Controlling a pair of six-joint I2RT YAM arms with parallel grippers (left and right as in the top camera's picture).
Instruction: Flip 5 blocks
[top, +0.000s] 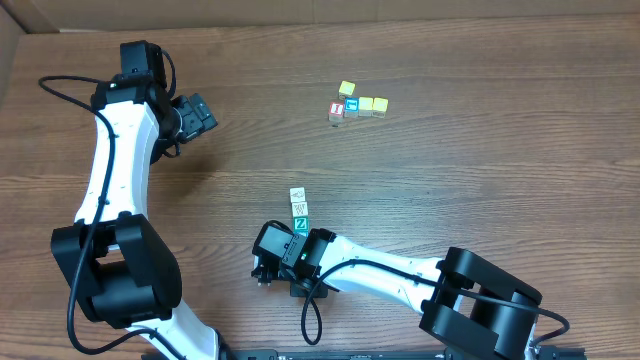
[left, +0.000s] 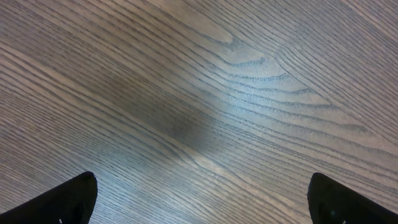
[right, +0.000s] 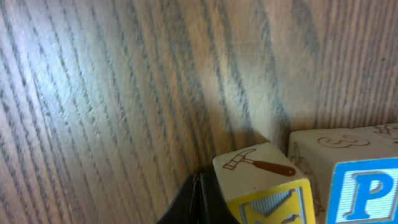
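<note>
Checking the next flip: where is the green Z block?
In the overhead view the green Z block sits within a row of blocks mid-table, beside the right gripper.

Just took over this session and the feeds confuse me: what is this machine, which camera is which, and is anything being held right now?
Two robot arms work at a wooden table. The wide picture looks down from above; the other two come from wrist cameras. The left arm hangs over bare wood, jaws wide open, empty. The right arm has jaws shut and empty, beside a short row of letter blocks; its close-up shows a hammer block and a P block. A second block cluster lies farther back.
</note>
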